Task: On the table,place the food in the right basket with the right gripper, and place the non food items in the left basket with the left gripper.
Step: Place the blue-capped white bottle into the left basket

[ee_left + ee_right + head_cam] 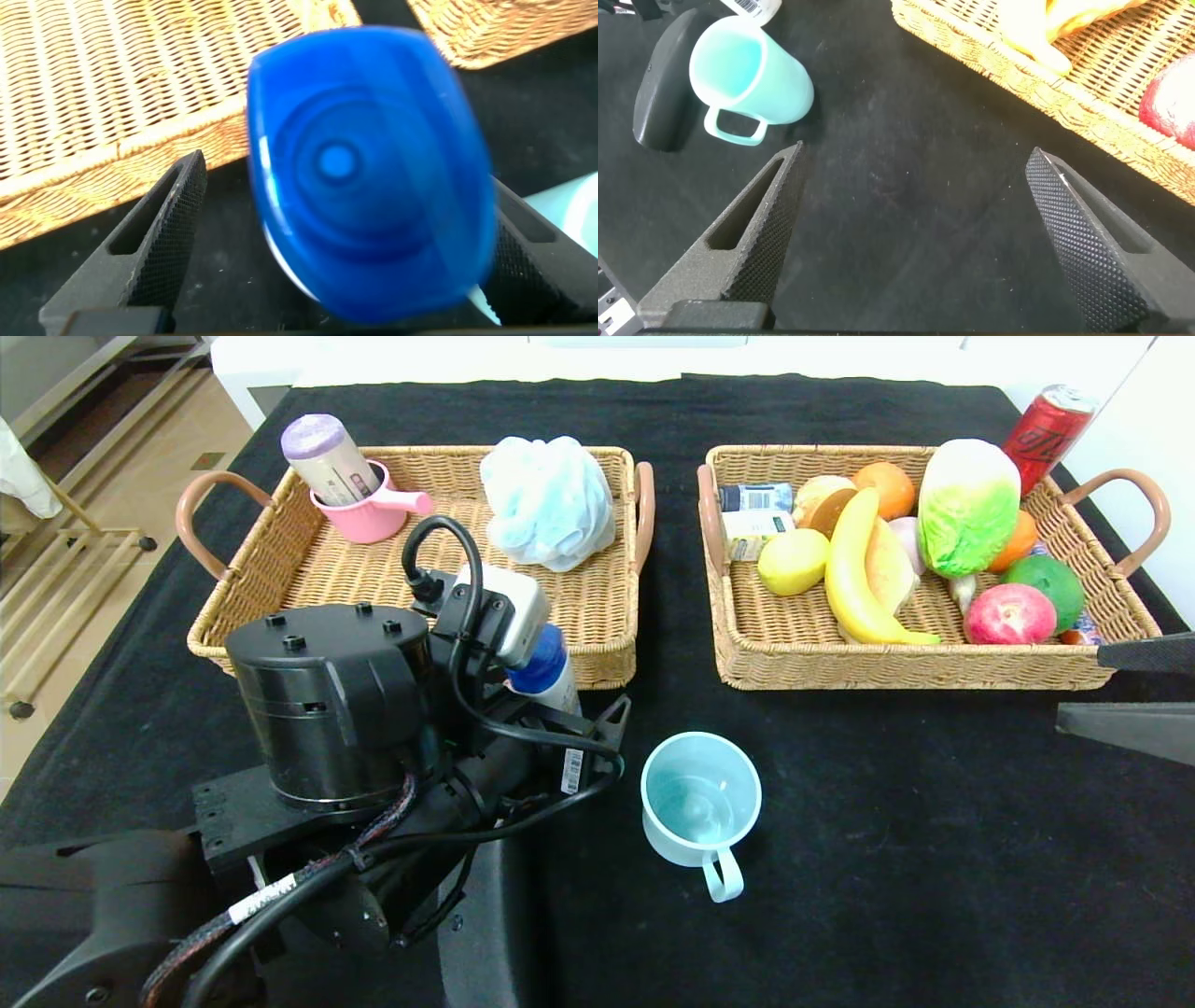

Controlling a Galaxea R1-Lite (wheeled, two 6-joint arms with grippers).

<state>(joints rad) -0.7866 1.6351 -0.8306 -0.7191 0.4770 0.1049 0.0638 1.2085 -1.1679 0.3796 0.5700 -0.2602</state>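
Left gripper is sitting spread wide around the blue-capped bottle standing right between its fingers, just short of the left basket, so I'd be squeezing in gently and centering on it before lifting, while the right gripper is idling open off to the side.

Blue-capped bottle: I see only cap and sliver of white body beside left basket; rest hidden behind left arm. Same cap blurred in left wrist view; can't tell if left gripper fingers touch it. Right gripper: only finger tips enter head view near right basket. In right basket, small packets too small to read; item under apple mostly hidden.
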